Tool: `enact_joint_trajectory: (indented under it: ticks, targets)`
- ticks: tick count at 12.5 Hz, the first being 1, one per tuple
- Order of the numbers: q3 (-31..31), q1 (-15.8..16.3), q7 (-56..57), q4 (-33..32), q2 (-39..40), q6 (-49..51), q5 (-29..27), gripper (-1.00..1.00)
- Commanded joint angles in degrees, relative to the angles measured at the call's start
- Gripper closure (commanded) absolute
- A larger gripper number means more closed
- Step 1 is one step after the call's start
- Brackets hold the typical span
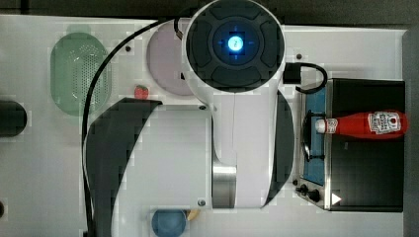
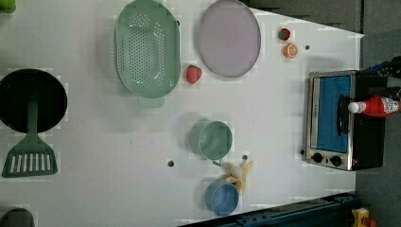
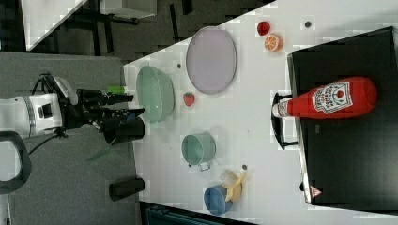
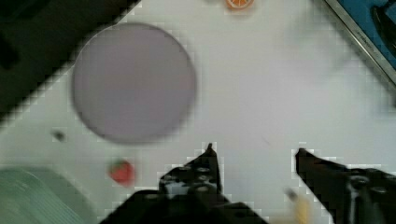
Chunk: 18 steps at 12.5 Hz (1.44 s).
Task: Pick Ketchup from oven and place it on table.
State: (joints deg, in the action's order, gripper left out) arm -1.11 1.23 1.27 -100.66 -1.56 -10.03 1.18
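One ketchup [image 3: 328, 101] flat atop oven [image 3: 347, 154]; tool [image 4: 254, 154] open, empty.

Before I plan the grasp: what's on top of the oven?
The ketchup lies on its side on the oven, cap overhanging the door side. The oven's inside can't be made out through the glass.

The ketchup [image 3: 328, 101] looks like glossy red plastic with a paper-like white label and a smooth white cap. The oven [image 2: 343, 120] has a matt black casing, a brushed silver metal front frame and shiny blue-tinted glass. The table [image 4: 280, 93] below the open jaws is smooth, matt white. The plate [image 4: 133, 81] beyond the jaws looks matt lilac. The colander [image 2: 146, 49] is perforated pale green plastic.
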Motion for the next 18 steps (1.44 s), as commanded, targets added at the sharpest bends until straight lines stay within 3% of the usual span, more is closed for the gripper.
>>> enact_joint_trajectory:
  ticks: [1,3,6,10,18]
  targets:
    - [-3.4,-0.3,-2.2,-7.6,-18.6,13.0,-0.7,-0.59]
    - [-3.5,-0.4,-2.2,-7.6,-18.5,13.0,-0.7,-0.99]
    - [-5.9,-0.9,-2.2,-7.6,-17.8,12.1,-0.6,-1.0]
    - [-13.5,-2.7,-2.2,-7.6,-13.8,6.5,-0.6,-1.0]
    - [-29.2,-3.5,-2.2,-6.2,0.9,-12.5,-0.6,-1.0]
